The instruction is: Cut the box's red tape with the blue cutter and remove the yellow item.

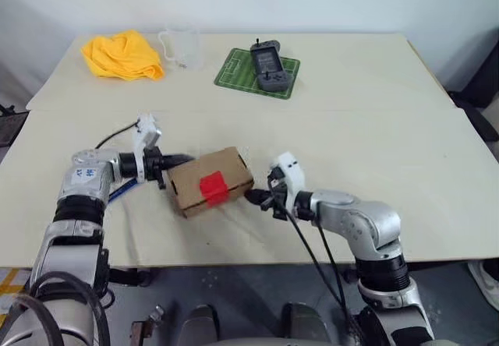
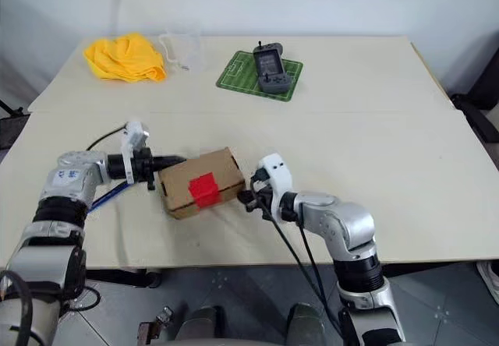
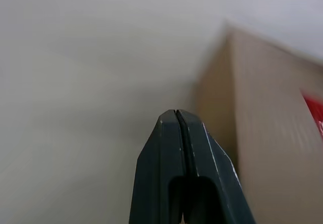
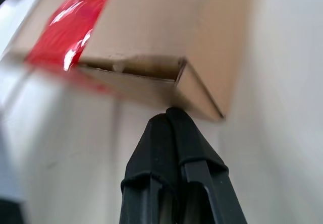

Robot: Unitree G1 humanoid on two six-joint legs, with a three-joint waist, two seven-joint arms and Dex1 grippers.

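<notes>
Two end effectors, both pinched closed and empty, flank one box (image 1: 210, 181) on the surface (image 1: 374, 112): left end effector (image 1: 185, 159) at its left end, right end effector (image 1: 251, 196) at its right. One red tape (image 1: 212, 187) patch sits between them. One blue cutter (image 2: 109, 193) lies under the left arm.

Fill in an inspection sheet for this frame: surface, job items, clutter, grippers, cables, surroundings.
Surface: pale table, seam running across it.
Job's things: box lies near the front edge, red tape uncut on its front face; blue cutter lies on the table under the left arm; yellow item nothing seen.
Clutter: yellow cloth, clear cup, green mat with a grey handheld device on it, all at the far side.
Grippers: left gripper shut, at the box's left end; right gripper shut, at its right end; both empty.
Cables: black cables along the right arm.
Surroundings: pale wall behind.
</notes>
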